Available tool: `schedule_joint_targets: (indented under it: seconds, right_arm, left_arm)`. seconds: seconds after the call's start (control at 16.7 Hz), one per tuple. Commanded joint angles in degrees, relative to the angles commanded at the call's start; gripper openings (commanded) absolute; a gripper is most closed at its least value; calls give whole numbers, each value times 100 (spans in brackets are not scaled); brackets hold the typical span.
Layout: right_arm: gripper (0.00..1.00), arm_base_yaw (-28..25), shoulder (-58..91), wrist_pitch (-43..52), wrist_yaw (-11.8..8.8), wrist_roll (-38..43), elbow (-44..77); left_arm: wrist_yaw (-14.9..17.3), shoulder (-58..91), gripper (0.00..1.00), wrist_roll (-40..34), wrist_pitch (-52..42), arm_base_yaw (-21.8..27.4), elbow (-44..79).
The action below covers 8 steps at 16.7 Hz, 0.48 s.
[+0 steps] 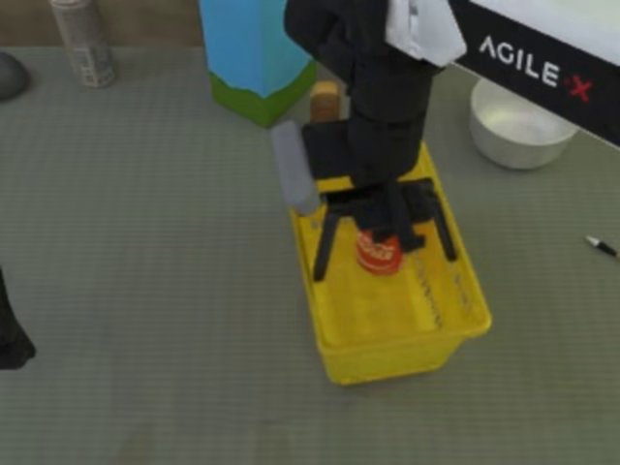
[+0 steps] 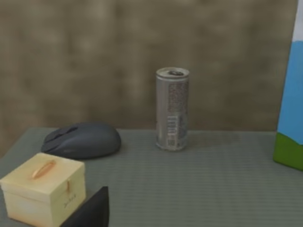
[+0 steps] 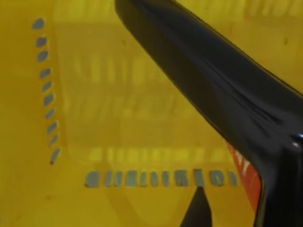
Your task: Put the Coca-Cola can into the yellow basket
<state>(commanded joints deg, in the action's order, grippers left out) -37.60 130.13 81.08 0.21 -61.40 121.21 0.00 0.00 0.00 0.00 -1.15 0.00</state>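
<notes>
Rendered simulation test bench: a grey woven counter (image 1: 145,291) before a blurred brown backdrop, strewn with unrelated props, namely a computer mouse (image 2: 81,140), grey drink can (image 2: 172,109), white bowl (image 1: 518,126), and carton (image 1: 254,53).

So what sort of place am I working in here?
Likely a rendered tabletop test scene, not a real room: a grey mat table holds unrelated items, a yellow basket, a computer mouse and a white bowl.
</notes>
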Motion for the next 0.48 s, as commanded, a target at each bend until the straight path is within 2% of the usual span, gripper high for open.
schedule_joint_targets:
  seconds: [0.18,0.48]
  right_arm:
    - [0,20,7,102,-1,-27,106]
    - [0,142,-78,986,0,-195,885]
  left_arm:
    - [0,0,100,0,0,0,0]
    - [0,0,100,0,0,0,0]
